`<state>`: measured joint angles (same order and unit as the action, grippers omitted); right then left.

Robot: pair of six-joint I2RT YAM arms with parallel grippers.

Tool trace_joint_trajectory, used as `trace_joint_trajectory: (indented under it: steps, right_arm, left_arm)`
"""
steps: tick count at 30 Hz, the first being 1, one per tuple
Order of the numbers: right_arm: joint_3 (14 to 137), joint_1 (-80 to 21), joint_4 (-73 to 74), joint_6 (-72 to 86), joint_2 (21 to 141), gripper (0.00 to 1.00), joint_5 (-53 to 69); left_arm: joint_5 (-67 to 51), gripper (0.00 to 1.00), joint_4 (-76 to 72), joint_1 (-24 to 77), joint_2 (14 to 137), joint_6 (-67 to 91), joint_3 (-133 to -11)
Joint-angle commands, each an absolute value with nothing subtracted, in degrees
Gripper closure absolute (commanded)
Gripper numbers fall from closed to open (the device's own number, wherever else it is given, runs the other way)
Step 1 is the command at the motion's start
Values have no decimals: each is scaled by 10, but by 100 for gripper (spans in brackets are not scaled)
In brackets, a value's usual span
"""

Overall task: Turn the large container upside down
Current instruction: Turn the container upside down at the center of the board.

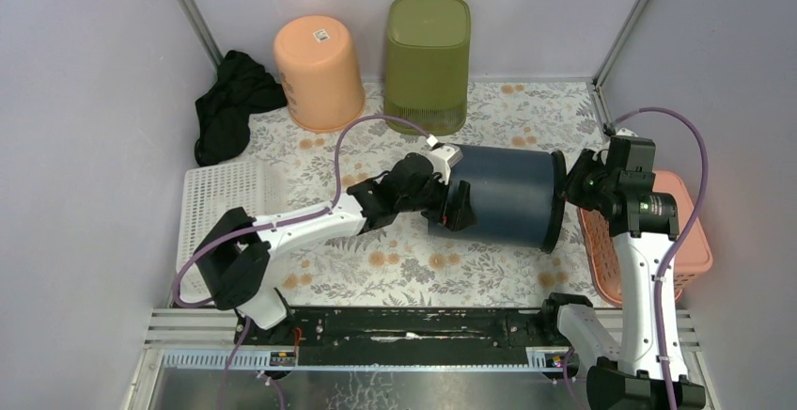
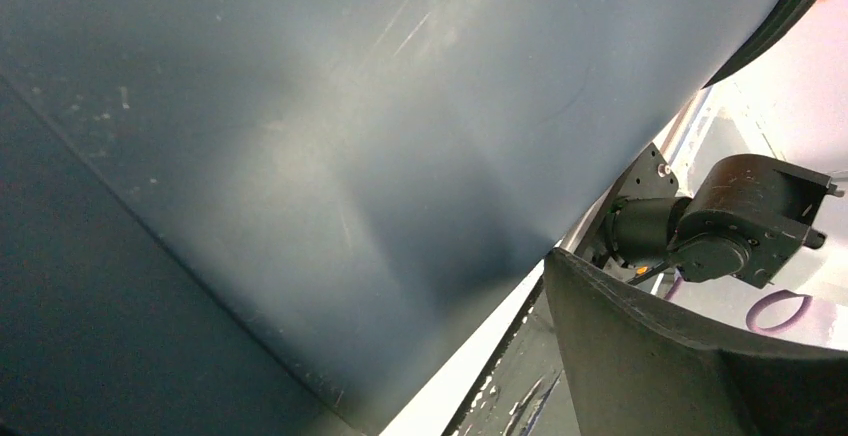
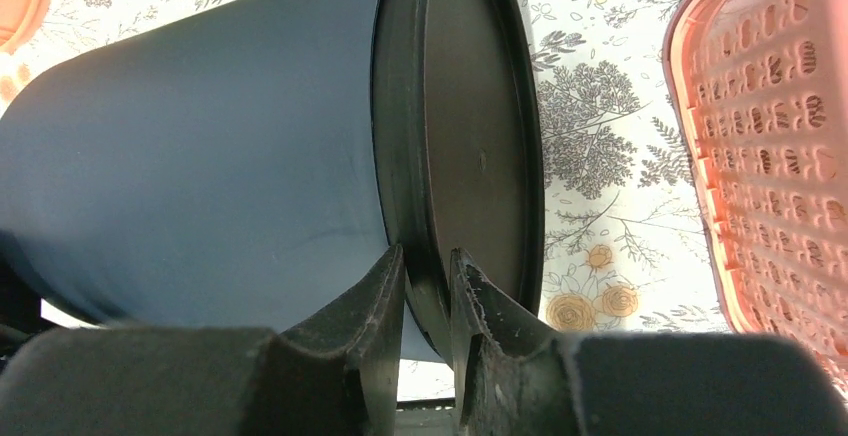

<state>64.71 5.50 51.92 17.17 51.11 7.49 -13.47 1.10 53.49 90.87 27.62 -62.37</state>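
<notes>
your right gripper is pinching the black rim of the big blue bin — one finger behind the rim against the blue wall, the other on the flat dark end face, with only the rim's thickness between them. the bin lies on its side on the flowered cloth, its length running from your left fingers to your right ones, the black-rimmed end at the right.

your left gripper sits at the bin's other end with its fingers spread as wide as they go. from that wrist the blue wall fills nearly everything; one finger shows low to the right, and a bright strip runs between it and the bin, so it looks apart from the wall there — the other finger is out of sight, so you can't be sure of any contact.

just right of your right fingers is a pink basket. beyond the left fingers stand an upturned orange bucket and a green bin, with a black cloth and a white basket further left.
</notes>
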Motion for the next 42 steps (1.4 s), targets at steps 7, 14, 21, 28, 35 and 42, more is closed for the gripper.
trace_joint_trajectory:
  steps: [7, 14, 21, 28, 35, 42]
  right_arm:
    - [781, 37, 492, 200, 544, 91, 294]
    - [842, 37, 504, 193, 568, 91, 340]
    - [871, 36, 508, 195, 583, 91, 369]
    - [812, 34, 499, 194, 566, 91, 370]
    - [741, 20, 466, 205, 544, 77, 384]
    - [702, 12, 452, 207, 541, 58, 376]
  left_arm:
    - [-194, 0, -60, 603, 930, 247, -672]
    - [-223, 0, -118, 610, 947, 263, -667]
    - [-220, 0, -128, 617, 987, 269, -680]
    - [-175, 0, -105, 616, 993, 265, -661]
    - [-156, 0, -104, 617, 1006, 270, -643]
    - [-140, 0, -93, 613, 1017, 267, -643]
